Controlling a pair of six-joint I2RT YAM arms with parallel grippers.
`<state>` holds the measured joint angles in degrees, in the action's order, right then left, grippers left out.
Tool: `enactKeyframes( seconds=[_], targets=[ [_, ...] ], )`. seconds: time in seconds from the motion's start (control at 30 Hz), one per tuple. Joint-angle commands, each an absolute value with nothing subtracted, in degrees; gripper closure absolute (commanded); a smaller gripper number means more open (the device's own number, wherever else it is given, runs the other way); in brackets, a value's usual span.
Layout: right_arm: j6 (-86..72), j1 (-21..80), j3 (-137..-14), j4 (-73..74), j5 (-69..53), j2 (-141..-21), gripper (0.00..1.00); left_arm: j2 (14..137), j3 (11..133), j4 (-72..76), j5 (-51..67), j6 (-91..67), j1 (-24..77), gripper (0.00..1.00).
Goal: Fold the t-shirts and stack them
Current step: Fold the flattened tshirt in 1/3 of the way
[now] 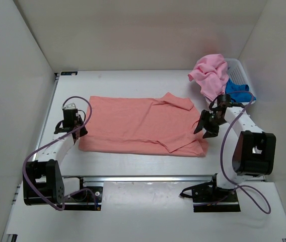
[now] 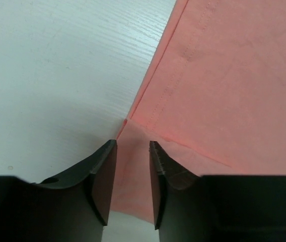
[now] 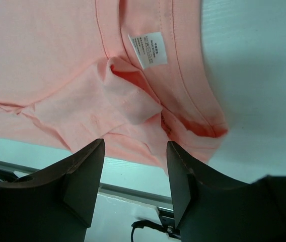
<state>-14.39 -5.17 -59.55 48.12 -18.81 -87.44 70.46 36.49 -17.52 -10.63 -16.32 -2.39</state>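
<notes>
Two tools hang low over one shirt, both with jaws parted and nothing held. The left tool (image 2: 133, 146) stands at a narrow gap above the near left corner of the coral shirt (image 1: 133, 126), right where the hem meets bare surface (image 1: 133, 80); whether its tips touch cloth is hard to tell. The right tool (image 3: 135, 143) stands wider, over the near right corner, where a sleeve (image 3: 128, 96) lies bunched and folded back just beside the neckline and its label (image 3: 148, 49).

The shirt lies flat mid-surface as a broad band. Its long axis runs left to right, neck toward the robot's right, hem toward its left.

Risks, as I judge them: the left tool sits so close to the edge that closing could catch only the top layer, or slip off onto the surface. The right tool could pinch the loose sleeve alone, dragging it out and skewing the fold. Uneven lifting would twist the band. Behind the right arm, the pink shirt (image 1: 208, 73) drapes over the basket (image 1: 238, 68) with the blue shirt (image 1: 237, 91) below; a wide swing might snag them.
</notes>
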Motion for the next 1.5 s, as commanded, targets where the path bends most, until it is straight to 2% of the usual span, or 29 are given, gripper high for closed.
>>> enactKeyframes(
  seconds=[0.0,0.1,0.4,0.47,0.57,0.67,0.7,0.73,0.97,1.0,1.03,1.07,1.1,1.2,1.47],
  targets=[
    [-13.98,-4.83,-61.61,47.02,-19.95,-89.38,0.5,70.05,37.44,-16.17,-9.58,-16.52,-2.64,0.54],
    [-13.36,-4.14,-61.87,46.76,-19.34,-91.22,0.49,70.4,37.44,-16.61,-9.32,-16.35,-2.64,0.48],
    [-12.83,-2.99,-63.28,46.41,-19.42,-94.49,0.5,74.44,36.92,-15.29,-8.53,-19.24,-2.46,0.47],
    [-13.18,-3.16,-62.85,46.67,-19.42,-94.57,0.5,75.49,37.53,-15.3,-8.53,-20.04,-2.63,0.52],
    [-12.74,-3.51,-62.93,46.41,-19.77,-94.83,0.51,76.2,38.23,-15.38,-8.43,-20.03,-2.46,0.75],
    [-12.75,-3.34,-62.84,45.88,-20.3,-94.83,0.52,76.55,38.76,-15.73,-8.88,-19.95,-2.28,0.94],
    [-12.74,-3.25,-62.84,45.53,-20.48,-94.75,0.51,76.47,38.93,-15.99,-9.05,-19.86,-2.29,0.98],
    [-12.74,-3.25,-62.58,45.18,-20.74,-95.36,0.52,76.38,39.02,-15.82,-9.05,-19.78,-2.37,1.0],
    [-13.54,-3.78,-63.98,43.77,-22.15,-96.07,0.52,76.03,40.17,-16.44,-8.79,-19.42,-2.29,1.0],
    [-13.45,-3.87,-64.85,43.42,-21.8,-96.5,0.52,75.85,39.99,-16.09,-8.53,-19.42,-2.46,0.96],
    [-13.45,-3.95,-64.95,43.42,-22.14,-96.59,0.52,76.11,39.73,-16.0,-8.61,-19.51,-2.46,0.87],
    [-13.45,-3.78,-65.04,43.68,-22.15,-97.03,0.52,76.03,39.99,-16.0,-8.27,-19.95,-2.46,0.61],
    [-13.53,-3.69,-65.04,43.33,-21.8,-96.86,0.53,76.29,39.9,-15.91,-8.17,-20.39,-2.55,0.46],
    [-13.01,-3.51,-65.13,43.51,-21.45,-97.12,0.52,76.73,39.9,-15.91,-8.26,-20.74,-2.55,0.39],
    [-12.22,-2.81,-63.72,43.77,-20.66,-97.47,0.56,77.87,38.76,-16.17,-8.79,-21.09,-2.55,0.35]
  ],
)
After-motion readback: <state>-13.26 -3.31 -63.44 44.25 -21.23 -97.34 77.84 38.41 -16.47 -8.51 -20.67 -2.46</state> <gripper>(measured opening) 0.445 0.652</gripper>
